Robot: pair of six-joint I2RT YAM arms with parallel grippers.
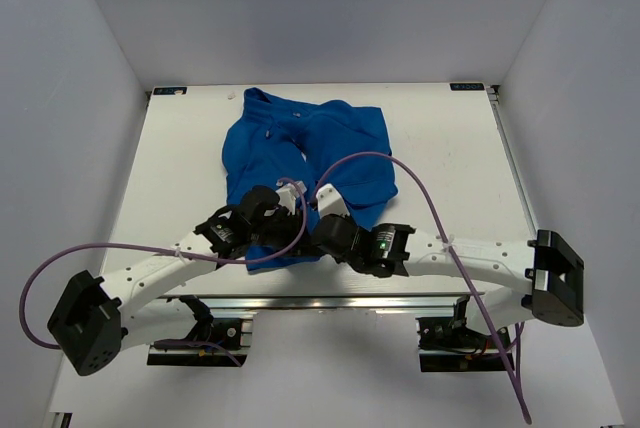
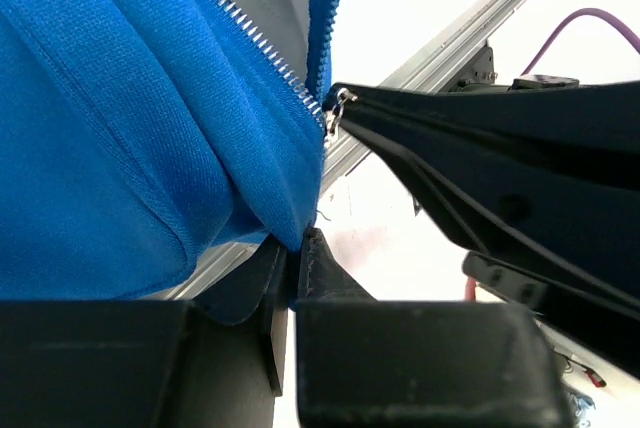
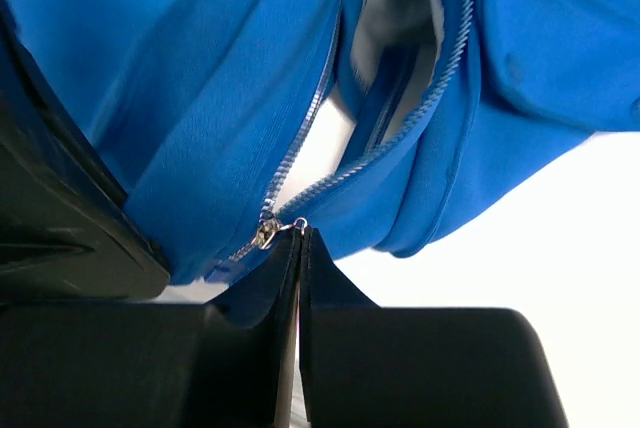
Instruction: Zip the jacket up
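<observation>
The royal-blue jacket (image 1: 310, 163) lies open on the white table, collar at the far side, white lining showing between its zipper rows (image 3: 395, 118). My left gripper (image 2: 293, 248) is shut on the jacket's bottom hem (image 2: 285, 218) beside the zipper teeth (image 2: 250, 38). My right gripper (image 3: 300, 240) is shut on the small silvery zipper pull (image 3: 296, 225), with the slider (image 3: 263, 236) just left of it at the low end of the zipper. In the top view both grippers (image 1: 290, 218) meet at the jacket's near edge.
A metal rail (image 1: 330, 303) runs along the table's near edge under the arms. Purple cables (image 1: 400, 173) loop over the jacket. White walls close in the table's left, right and far sides. The right gripper's black fingers (image 2: 480, 148) cross the left wrist view.
</observation>
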